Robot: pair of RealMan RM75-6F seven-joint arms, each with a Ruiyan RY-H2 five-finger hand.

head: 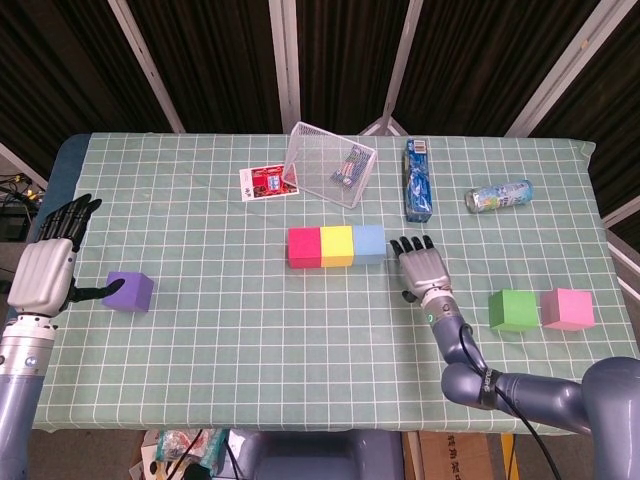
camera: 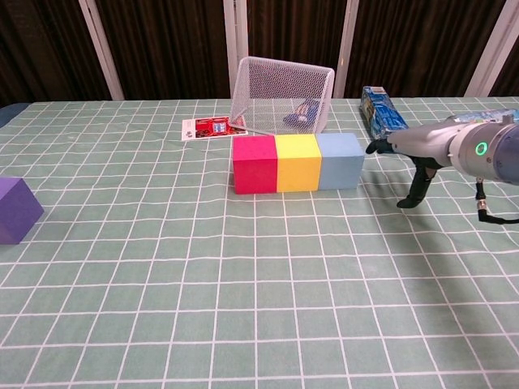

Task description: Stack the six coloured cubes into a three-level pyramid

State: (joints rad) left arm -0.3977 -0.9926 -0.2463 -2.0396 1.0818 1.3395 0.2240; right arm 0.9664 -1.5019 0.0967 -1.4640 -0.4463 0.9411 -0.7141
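A red cube (head: 304, 247), a yellow cube (head: 337, 246) and a light blue cube (head: 369, 244) sit in a touching row mid-table; the chest view shows the same row, light blue cube (camera: 339, 160) at its right end. My right hand (head: 421, 268) hovers just right of the blue cube, fingers spread, holding nothing; in the chest view my right hand (camera: 422, 152) stands apart from the cube. A purple cube (head: 128, 291) lies at the left, and my left hand (head: 48, 270) is open beside it, thumb near its left face. A green cube (head: 512, 310) and a pink cube (head: 567, 309) sit at the right.
A tipped wire basket (head: 331, 165) and a red card (head: 265, 183) lie behind the row. A blue box (head: 418, 180) and a plastic bottle (head: 498, 195) lie at the back right. The checked cloth (head: 250, 340) covers the table.
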